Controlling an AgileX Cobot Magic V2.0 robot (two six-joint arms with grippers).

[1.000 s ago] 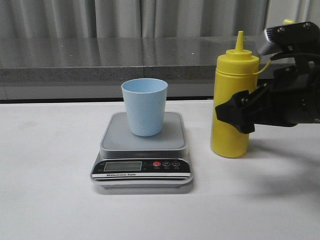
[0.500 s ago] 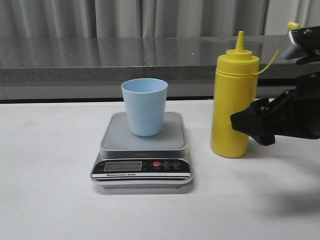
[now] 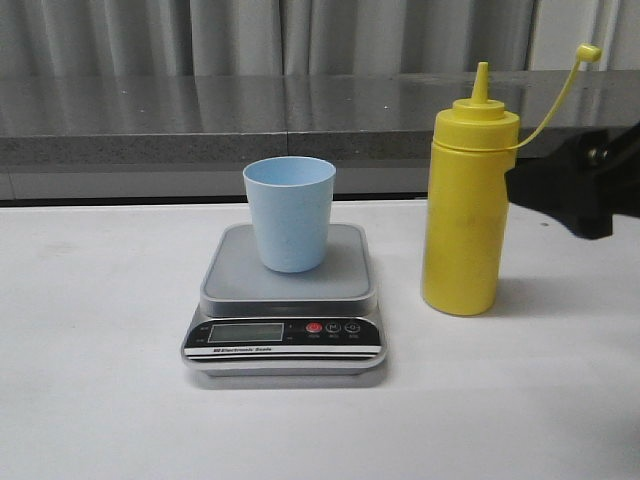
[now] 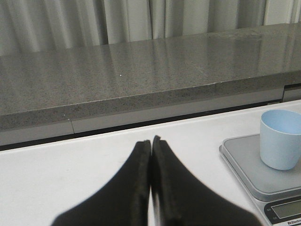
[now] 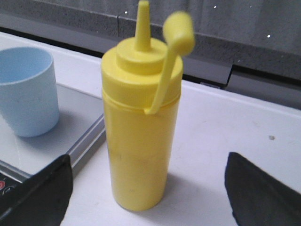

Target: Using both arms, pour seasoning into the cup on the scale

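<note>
Right gripper (image 5: 148, 188) wide open, holding nothing, at 3 o'clock of yellow squeeze bottle (image 3: 465, 215); left gripper (image 4: 151, 155) closed empty; off-centre closing could topple the bottle.

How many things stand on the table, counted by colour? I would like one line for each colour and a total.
Yellow: 1, the squeeze bottle
Pale blue: 1, the cup
Silver-grey: 1, the kitchen scale, which carries the cup
Total: 3
</note>
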